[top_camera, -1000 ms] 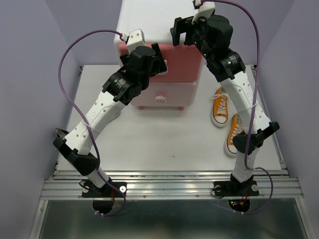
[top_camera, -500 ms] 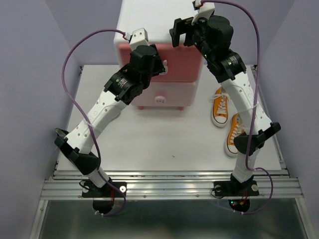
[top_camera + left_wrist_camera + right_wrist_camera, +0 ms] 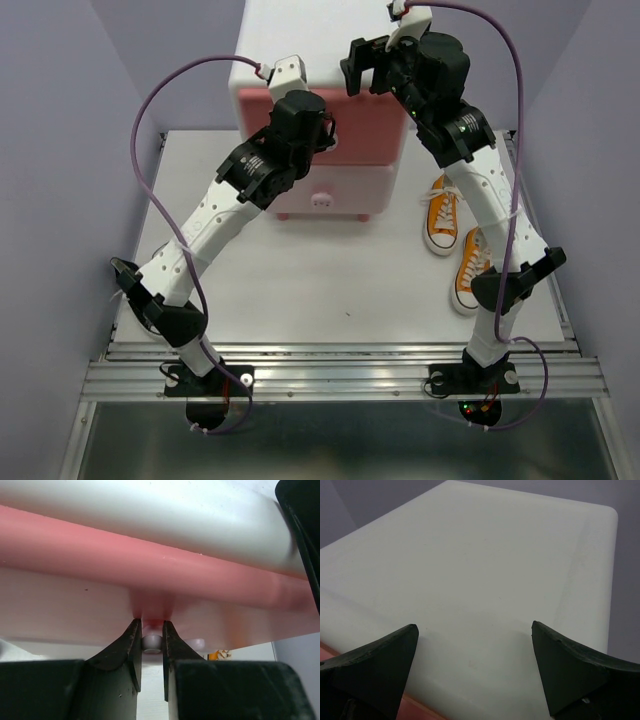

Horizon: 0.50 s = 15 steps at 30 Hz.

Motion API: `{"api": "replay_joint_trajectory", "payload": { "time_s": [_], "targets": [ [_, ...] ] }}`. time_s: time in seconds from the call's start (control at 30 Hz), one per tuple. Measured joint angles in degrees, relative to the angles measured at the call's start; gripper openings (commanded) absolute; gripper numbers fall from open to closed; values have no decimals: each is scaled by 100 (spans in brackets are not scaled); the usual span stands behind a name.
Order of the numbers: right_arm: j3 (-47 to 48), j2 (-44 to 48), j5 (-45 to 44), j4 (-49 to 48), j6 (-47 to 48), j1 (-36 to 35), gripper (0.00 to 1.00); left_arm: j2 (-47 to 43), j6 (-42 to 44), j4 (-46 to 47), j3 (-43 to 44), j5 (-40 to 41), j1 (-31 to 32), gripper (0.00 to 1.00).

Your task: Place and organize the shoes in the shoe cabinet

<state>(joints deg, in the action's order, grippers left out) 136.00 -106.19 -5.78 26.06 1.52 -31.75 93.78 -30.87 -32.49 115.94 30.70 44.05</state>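
Top view: left pincer [image 3: 326, 128] is up against the upper drawer [image 3: 372, 125] of the shoe cabinet [image 3: 300, 40], and right pincer [image 3: 358, 66] hangs over the cabinet's top with its jaws wide and nothing held. Both drawers are shut, the lower drawer [image 3: 350, 185] too, so whatever is inside them is hidden. The two orange shoes [image 3: 441, 216] sit toe-down on the tabletop [image 3: 300, 285], just right of the cabinet and outside it. The black pair is mostly hidden under the left arm, at the left of the tabletop. Left wrist: the fingers [image 3: 127, 650] are narrowed onto the drawer knob [image 3: 151, 642], one on each side. It looks pinched, but the view is too close and blurry to show how deep the bite is. Main risk is that the knob is small and rounded, so a shallow pinch could pop off as soon as the arm pulls. Second risk is that the chest looks like light plastic, so a pull could drag or tip the whole cabinet toward the arms instead of sliding the drawer out. An off-axis pull could also rack the drawer in its guides. Right wrist: only the bare white cabinet top [image 3: 470, 555] shows between the spread jaws. I can't tell whether they touch it, and if they're just hovering, nothing braces the cabinet against that pull. The shoes are to one side of the drawer's path, so a clash looks unlikely.
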Motion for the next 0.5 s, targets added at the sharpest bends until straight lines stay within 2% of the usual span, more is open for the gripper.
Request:
{"api": "replay_joint_trajectory", "payload": {
  "time_s": [0.2,0.33,0.5],
  "targets": [
    [-103,39,-31,-81,2,0,100,-68,-232,-356,57,212,210,0],
    [-199,83,-33,-170,9,-7,100,-555,-595,-684,-310,160,420,0],
    [-319,146,-44,-256,7,-20,100,-1167,-1115,-1587,-402,-52,741,0]
  ]
}}
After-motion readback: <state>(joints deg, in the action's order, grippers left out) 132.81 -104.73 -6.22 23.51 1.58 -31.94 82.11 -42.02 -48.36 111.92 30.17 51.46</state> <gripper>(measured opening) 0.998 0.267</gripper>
